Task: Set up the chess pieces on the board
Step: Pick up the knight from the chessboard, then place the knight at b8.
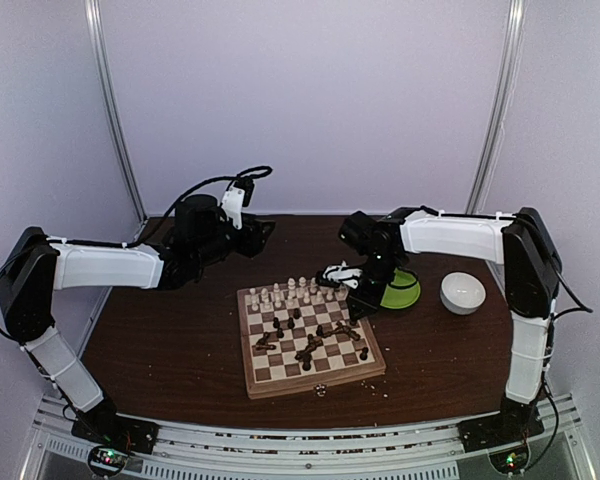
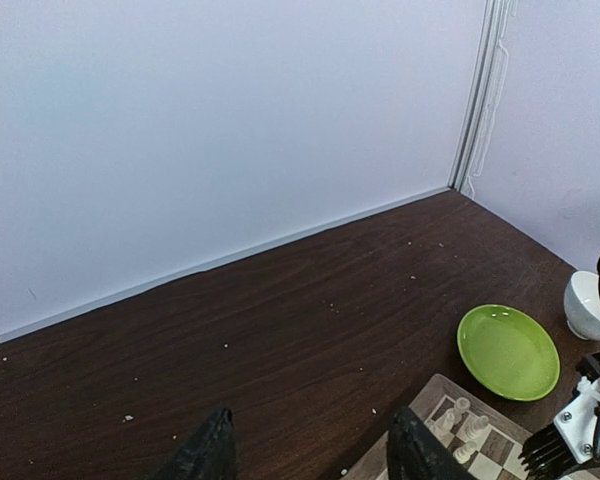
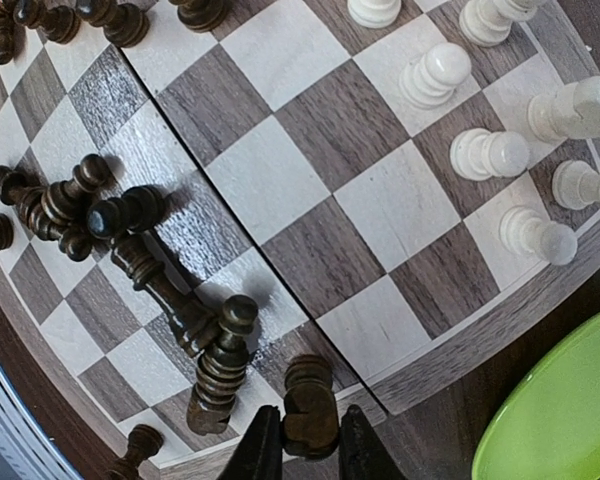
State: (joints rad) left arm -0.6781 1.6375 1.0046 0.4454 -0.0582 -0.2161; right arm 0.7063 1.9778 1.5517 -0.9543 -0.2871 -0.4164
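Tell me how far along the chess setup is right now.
Done: the pale pieces stand in rows along the far edge of the board. In hand: the right gripper is shut on one dark piece at the board's edge. To do: the other dark pieces are scattered on the board, some toppled, none set in rows. The left gripper hangs open over the table, holding nothing.

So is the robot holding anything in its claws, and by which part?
The right claw pinches one dark brown chess piece by its sides, near one end. The left claw is open and empty.
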